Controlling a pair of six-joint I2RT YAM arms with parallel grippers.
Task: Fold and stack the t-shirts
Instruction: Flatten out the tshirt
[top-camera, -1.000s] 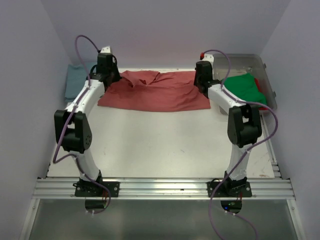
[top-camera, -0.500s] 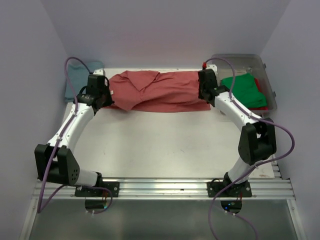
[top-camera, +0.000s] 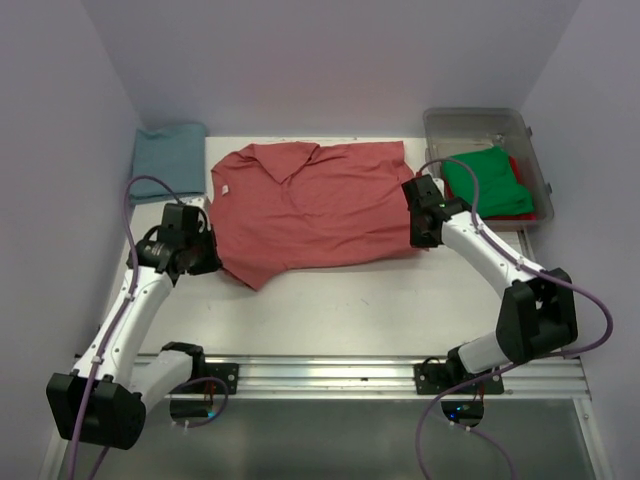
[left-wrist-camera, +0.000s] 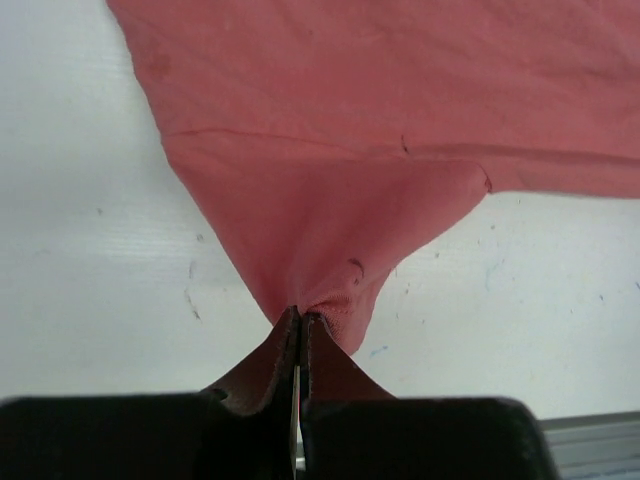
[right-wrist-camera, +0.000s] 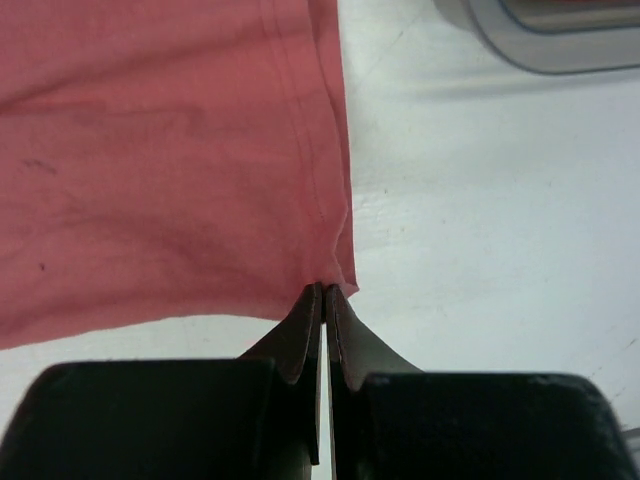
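The salmon-red t-shirt (top-camera: 310, 205) lies spread across the middle of the table, collar toward the left. My left gripper (top-camera: 205, 258) is shut on its near left part; the left wrist view shows the cloth (left-wrist-camera: 330, 180) bunched into the closed jaws. My right gripper (top-camera: 415, 232) is shut on its near right corner, seen in the right wrist view (right-wrist-camera: 160, 170). The teal-blue t-shirt (top-camera: 168, 160) lies folded at the far left. The green t-shirt (top-camera: 488, 180) lies in the clear bin, with a red shirt (top-camera: 527, 190) showing beneath it.
The clear plastic bin (top-camera: 480, 125) stands at the far right corner of the table; its rim shows in the right wrist view (right-wrist-camera: 560, 50). Purple walls close in the left, back and right. The aluminium rail (top-camera: 320, 375) runs along the near edge.
Both grippers have pulled back toward the near side with the salmon-red shirt in them. The shirt went from a bunched strip at the far edge to a flat spread.
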